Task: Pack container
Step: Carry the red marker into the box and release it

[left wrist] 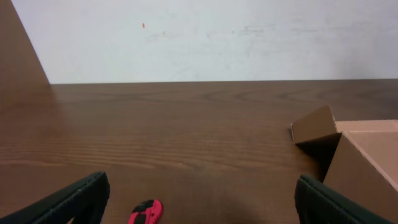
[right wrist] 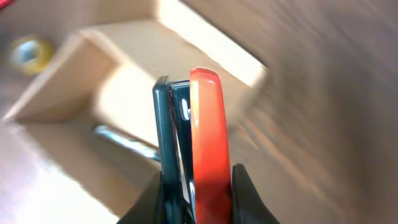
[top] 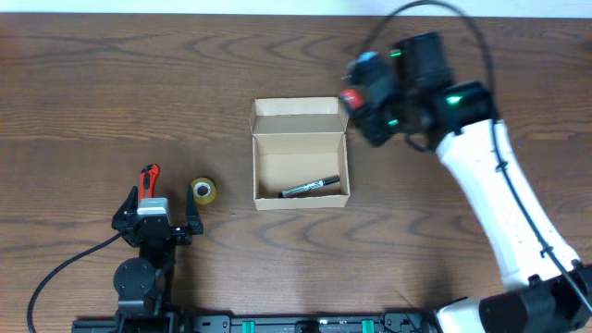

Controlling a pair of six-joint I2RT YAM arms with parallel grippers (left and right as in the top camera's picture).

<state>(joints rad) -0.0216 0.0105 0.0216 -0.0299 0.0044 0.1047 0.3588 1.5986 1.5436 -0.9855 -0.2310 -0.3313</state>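
Box (top: 301,153) open on the table, right arm holding something beside it

Overhead, we see the flap up and a marker (top: 310,188) lying inside. The right gripper (top: 357,91) is blurred just off the box's far right corner. The left gripper (top: 158,218) is spread wide near a tape roll (top: 203,191) and a red cutter (top: 149,177). Left wrist: we get both fingers far apart with nothing between them, the cutter just ahead and the box's corner off to the right. Right wrist: we've got the fingers clamped on a red-and-dark tool (right wrist: 193,137) over the box, all pretty blurry.
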